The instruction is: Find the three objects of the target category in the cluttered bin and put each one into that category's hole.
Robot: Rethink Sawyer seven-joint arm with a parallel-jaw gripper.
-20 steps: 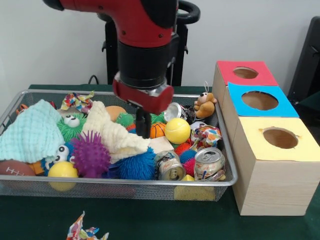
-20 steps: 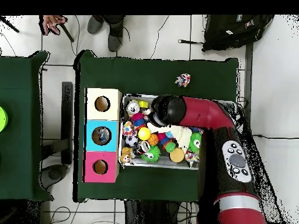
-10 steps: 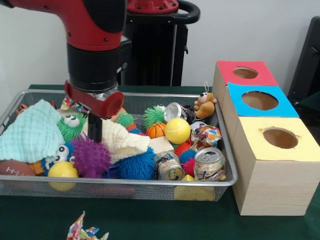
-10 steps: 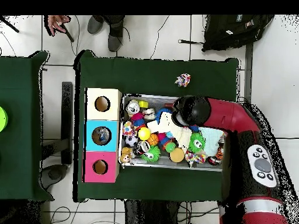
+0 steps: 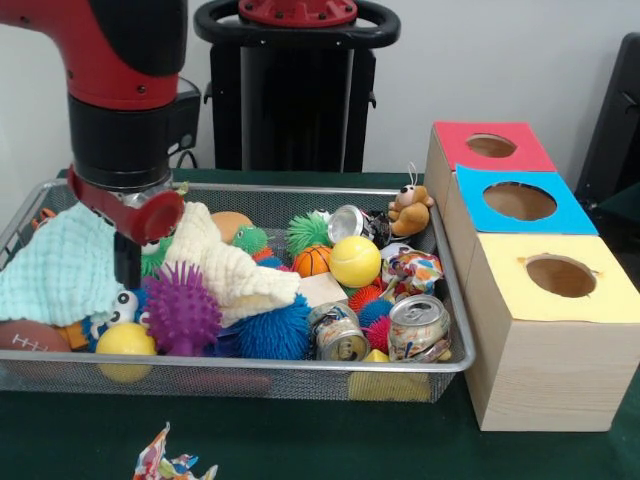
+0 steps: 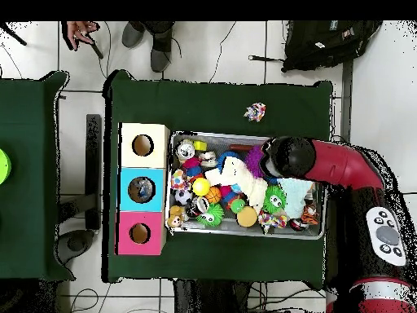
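Over the left end of the wire bin (image 5: 250, 375) the gripper (image 5: 127, 262) is lowered, its tip beside a purple spiky ball (image 5: 181, 309); whether it is apart or together cannot be told. Two crushed cans (image 5: 418, 328) are seen near the yellow-topped box (image 5: 556, 330).

Even, soft indoor light fills the front view; shadows are faint, with only a dim band under the wire bin (image 5: 240, 375) on the green surface (image 5: 300, 440). The crushed cans (image 5: 418, 328) beside the bin's right wall catch small bright glints. Nothing looks motion-blurred.
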